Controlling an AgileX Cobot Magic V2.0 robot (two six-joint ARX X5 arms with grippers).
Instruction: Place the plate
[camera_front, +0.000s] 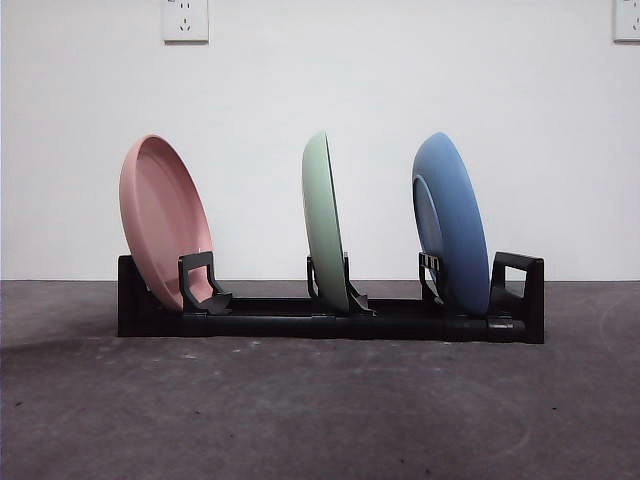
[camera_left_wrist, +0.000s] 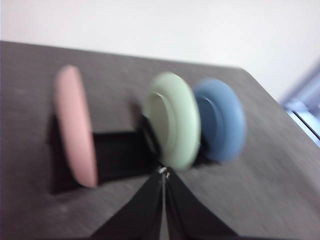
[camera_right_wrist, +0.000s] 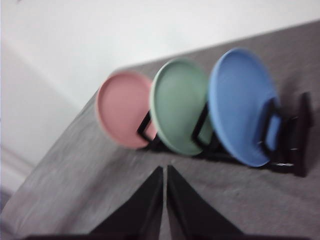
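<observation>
So the dark, matte grey table (camera_front: 320, 410) is backed by a plain white wall (camera_front: 400, 100), with two wall sockets (camera_front: 186, 20) seen high up at the picture's top. A black rack (camera_front: 330, 318) is set across the middle of the table, well back from the near edge. Three plates are stood on edge in it: pink plate (camera_front: 165, 220) at one end, leaning; green plate (camera_front: 324, 222) in the middle slot; blue plate (camera_front: 452, 225) at the other end. Left gripper (camera_left_wrist: 163, 172) and right gripper (camera_right_wrist: 164, 170) are both held off the rack, jaws pressed together, nothing gripped.

A bare test setup, lab-like; plain white wall (camera_front: 400, 80) with sockets (camera_front: 185, 19); dark grey tabletop (camera_front: 300, 410); nothing homely.
</observation>
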